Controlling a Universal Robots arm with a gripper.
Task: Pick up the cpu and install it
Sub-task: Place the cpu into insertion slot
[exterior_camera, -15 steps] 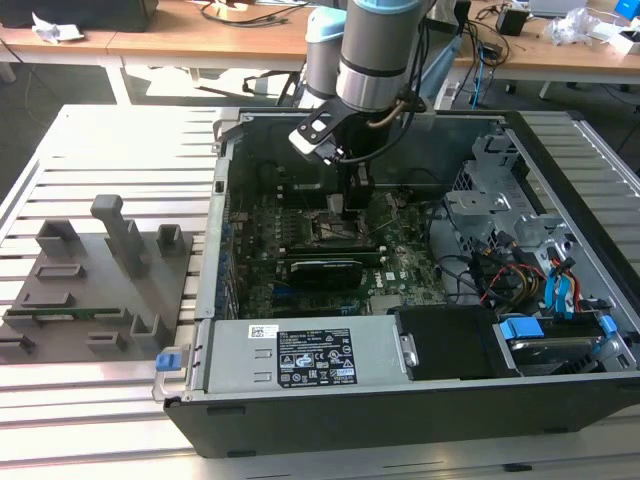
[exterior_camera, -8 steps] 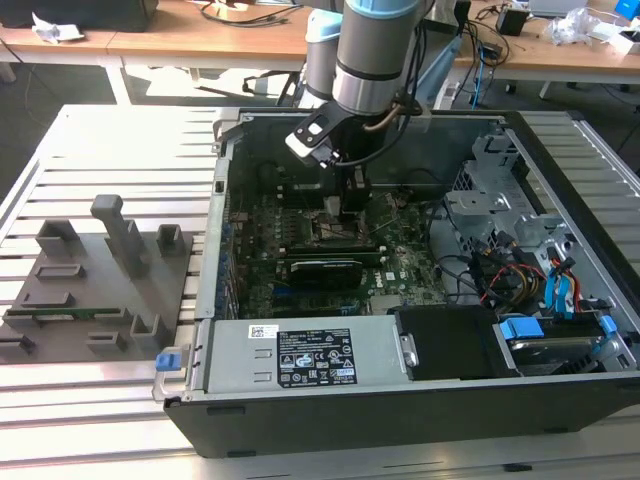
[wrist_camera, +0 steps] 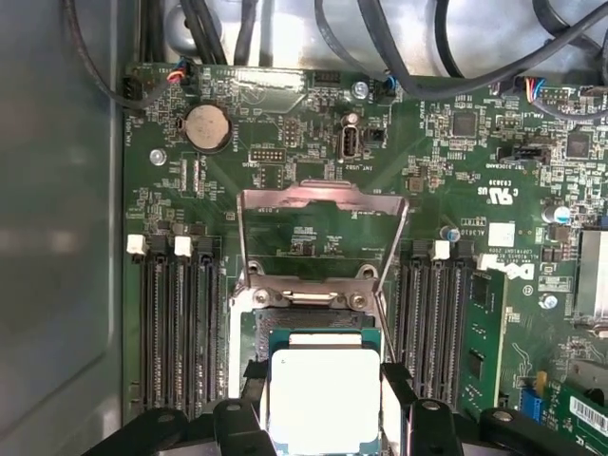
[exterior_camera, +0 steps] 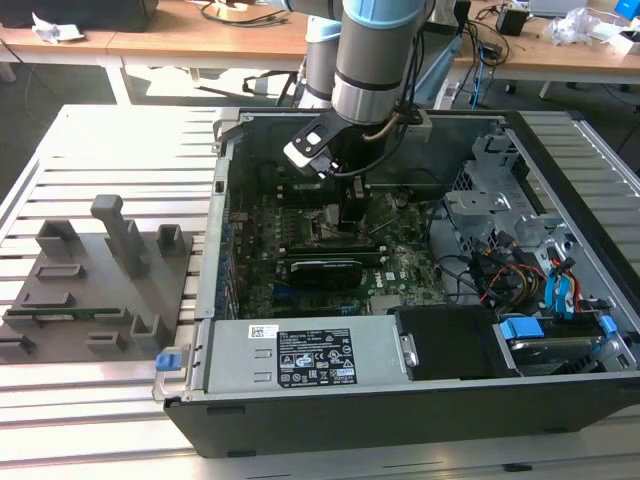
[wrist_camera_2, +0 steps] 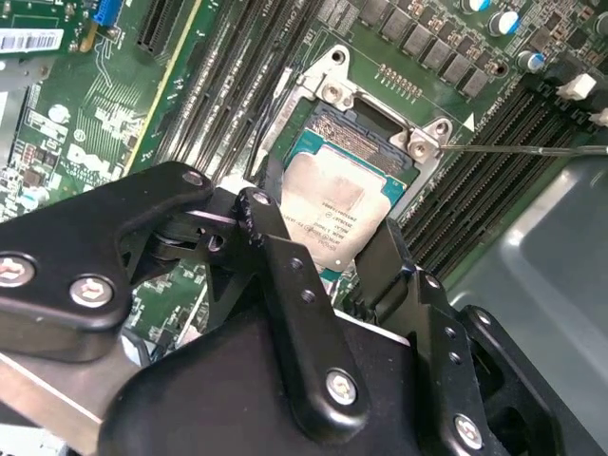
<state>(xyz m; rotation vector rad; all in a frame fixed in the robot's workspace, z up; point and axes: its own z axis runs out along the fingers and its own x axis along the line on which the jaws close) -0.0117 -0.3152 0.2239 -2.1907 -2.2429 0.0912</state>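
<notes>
The black two-fingered gripper point(wrist_camera: 323, 375) reaches down into the open black computer case point(exterior_camera: 400, 405), right of a grey moulded fixture point(exterior_camera: 100, 270) in the exterior view. Its fingers point(wrist_camera_2: 269, 237) clench opposite edges of the small square cpu with a pale silvery metal top point(wrist_camera: 323, 404). The chip lies over the square socket point(wrist_camera_2: 366, 119) on the green motherboard point(wrist_camera: 285, 171). The silver metal latch frame point(wrist_camera: 323, 201) stands flipped open just beside it. I cannot tell whether the chip is seated.

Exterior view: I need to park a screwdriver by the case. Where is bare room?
Bare table slats beyond the fixture and in front of it. Crowded: inside the case, with arm, cables and jaws holding the cpu.
</notes>
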